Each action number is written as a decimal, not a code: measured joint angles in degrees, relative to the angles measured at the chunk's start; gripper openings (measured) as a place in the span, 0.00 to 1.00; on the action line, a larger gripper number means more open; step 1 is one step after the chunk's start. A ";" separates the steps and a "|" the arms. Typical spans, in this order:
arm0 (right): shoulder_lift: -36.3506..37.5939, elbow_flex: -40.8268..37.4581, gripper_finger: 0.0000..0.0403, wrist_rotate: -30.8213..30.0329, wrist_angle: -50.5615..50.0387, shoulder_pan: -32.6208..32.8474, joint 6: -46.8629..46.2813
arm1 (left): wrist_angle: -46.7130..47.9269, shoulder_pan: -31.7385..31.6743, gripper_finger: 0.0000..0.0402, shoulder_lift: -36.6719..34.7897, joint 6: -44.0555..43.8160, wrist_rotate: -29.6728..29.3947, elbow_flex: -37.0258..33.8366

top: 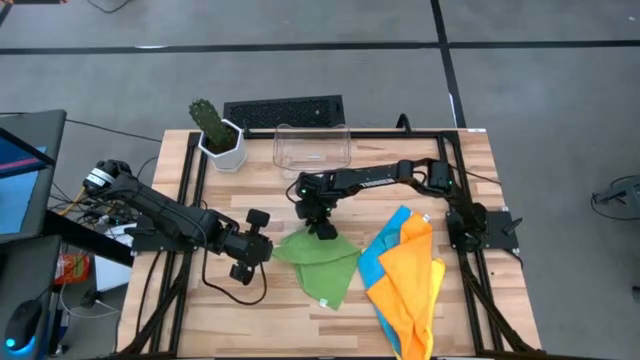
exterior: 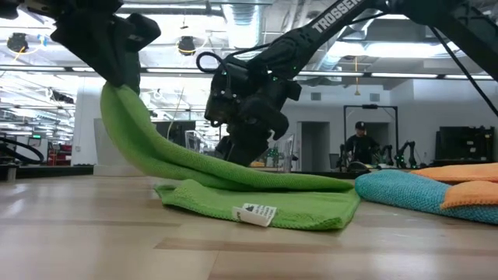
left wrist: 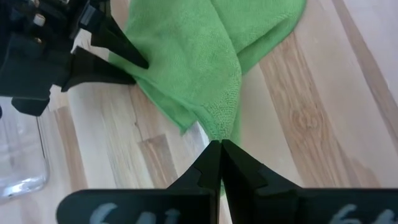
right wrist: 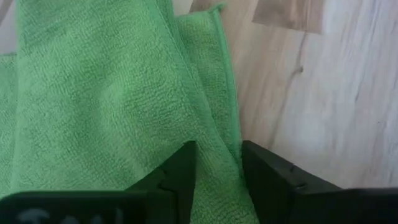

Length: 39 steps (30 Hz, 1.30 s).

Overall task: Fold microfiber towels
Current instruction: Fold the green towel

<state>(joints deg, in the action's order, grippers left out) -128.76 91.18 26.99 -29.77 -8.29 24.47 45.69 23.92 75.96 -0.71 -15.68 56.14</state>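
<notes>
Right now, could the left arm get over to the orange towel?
Probably not freely: the left gripper is shut on the green towel's corner, and the right gripper, down on that same towel, sits between it and the orange towel.

Bare wooden tabletop [top: 290, 320] lies open along the near edge, left of the green microfiber towel [top: 322, 262]. The far edge is crowded by a clear plastic bin [top: 312, 148] and a white potted cactus [top: 218, 135]. Blue, orange and yellow towels [top: 408, 280] fill the right side.
</notes>
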 joint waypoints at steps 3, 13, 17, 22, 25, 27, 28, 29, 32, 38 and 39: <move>0.91 -0.06 0.27 -0.10 -1.13 -0.05 -0.02 | 0.07 -0.02 0.00 0.00 0.00 0.00 0.00; 7.45 -0.13 0.03 -0.97 -6.38 -1.60 -1.78 | 0.40 -0.02 0.00 0.00 0.13 -1.94 0.00; 13.56 -0.11 0.09 -1.63 -7.67 -2.35 -5.17 | 0.58 -0.01 0.00 0.00 -2.49 -3.69 0.16; 23.35 -0.11 0.04 -1.92 -8.48 -3.37 -9.38 | 1.74 -0.02 0.00 0.00 -4.86 -6.07 3.02; 29.15 -0.09 0.03 -6.13 -9.88 -3.34 -11.44 | 3.21 -0.02 0.00 -0.49 -5.09 -9.02 5.76; 32.57 -0.09 0.04 -10.96 -10.95 -2.88 -12.51 | 5.06 -0.09 0.00 -0.97 -5.15 -10.93 8.05; 34.10 -0.09 0.05 -13.34 -11.95 -2.58 -13.15 | 6.93 -0.09 0.00 -1.24 -5.44 -11.87 9.24; 35.54 -0.09 0.07 -15.42 -12.93 -2.29 -13.71 | 8.59 -0.09 0.00 -1.47 -6.05 -12.74 10.62; 39.64 -0.09 0.08 -19.52 -14.86 -1.05 -15.77 | 13.46 -0.09 0.00 -2.08 -9.28 -14.91 15.59; 45.75 -0.07 0.04 -19.68 -16.88 3.09 -24.46 | 17.02 -0.09 0.00 -2.08 -16.02 -9.96 25.79; 46.45 -0.07 0.04 -19.68 -16.93 4.16 -25.88 | 16.95 -0.09 0.00 -2.05 -17.53 -7.84 27.21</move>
<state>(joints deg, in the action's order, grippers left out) -82.31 91.11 7.31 -46.70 -4.13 -1.41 62.64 23.83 73.91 -18.24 -23.52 83.35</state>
